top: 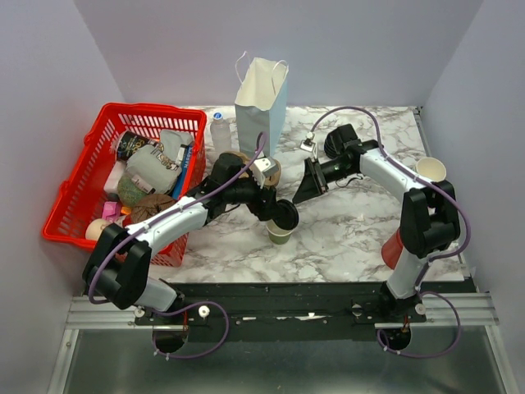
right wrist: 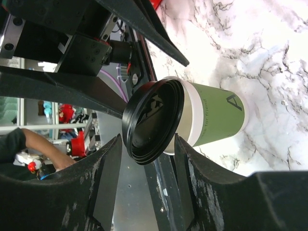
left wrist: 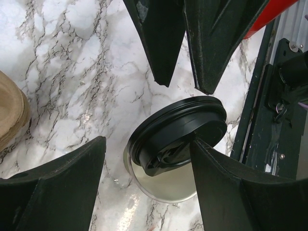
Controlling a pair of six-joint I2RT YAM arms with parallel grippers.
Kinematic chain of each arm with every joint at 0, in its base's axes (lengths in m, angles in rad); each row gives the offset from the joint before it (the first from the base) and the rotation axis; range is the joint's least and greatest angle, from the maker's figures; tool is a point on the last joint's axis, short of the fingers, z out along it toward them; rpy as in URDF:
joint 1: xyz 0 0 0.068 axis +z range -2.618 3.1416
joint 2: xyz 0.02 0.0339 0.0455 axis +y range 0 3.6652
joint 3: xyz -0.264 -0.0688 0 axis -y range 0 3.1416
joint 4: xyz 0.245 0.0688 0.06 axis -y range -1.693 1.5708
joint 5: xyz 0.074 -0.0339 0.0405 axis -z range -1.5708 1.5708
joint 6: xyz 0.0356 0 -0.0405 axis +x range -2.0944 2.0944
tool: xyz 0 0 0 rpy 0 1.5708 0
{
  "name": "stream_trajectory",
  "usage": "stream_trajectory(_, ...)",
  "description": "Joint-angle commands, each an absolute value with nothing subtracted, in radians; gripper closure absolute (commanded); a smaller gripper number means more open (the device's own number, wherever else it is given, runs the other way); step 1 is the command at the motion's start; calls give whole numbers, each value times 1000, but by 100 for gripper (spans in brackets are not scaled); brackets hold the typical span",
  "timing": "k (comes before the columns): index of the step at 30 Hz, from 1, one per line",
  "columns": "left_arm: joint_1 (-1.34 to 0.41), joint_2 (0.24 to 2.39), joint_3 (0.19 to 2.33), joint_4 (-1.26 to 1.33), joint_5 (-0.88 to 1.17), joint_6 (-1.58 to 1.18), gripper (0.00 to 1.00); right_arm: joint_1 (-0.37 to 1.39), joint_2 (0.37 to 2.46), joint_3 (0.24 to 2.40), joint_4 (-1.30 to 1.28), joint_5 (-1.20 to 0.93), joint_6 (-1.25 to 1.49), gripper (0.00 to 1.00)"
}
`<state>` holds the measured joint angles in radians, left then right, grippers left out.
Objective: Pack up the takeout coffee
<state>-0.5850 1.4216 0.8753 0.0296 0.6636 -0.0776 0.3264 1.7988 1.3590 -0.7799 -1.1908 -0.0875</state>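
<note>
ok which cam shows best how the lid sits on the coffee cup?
Right wrist. It looks side-on, so you see the black lid leaning tilted on the rim of the green cup, not pressed down. Left wrist shows it from above, skewed over the opening. Top external shows only a small dark disc above the cup.

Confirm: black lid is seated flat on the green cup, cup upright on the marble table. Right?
Not quite. The black lid is not seated flat. It sits tilted on the green cup, with one edge lifted off the cup's white rim, as the right wrist view shows. The cup does stand upright on the marble table.
</note>
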Motion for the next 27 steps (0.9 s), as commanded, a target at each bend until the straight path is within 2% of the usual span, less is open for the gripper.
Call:
stream_trajectory(1,-591,1433,905,69,684,-78,22,357,1786,1393,-828,-1171,-155,45)
stream_trajectory(10,-591,1433,905,58,684,-75,22,364,1787,1382,-795,-1105,-114,59)
stream_trajectory(27,-592,1419,894,40,684,-83,22,364,1816,1388,-785,-1045,-87,58)
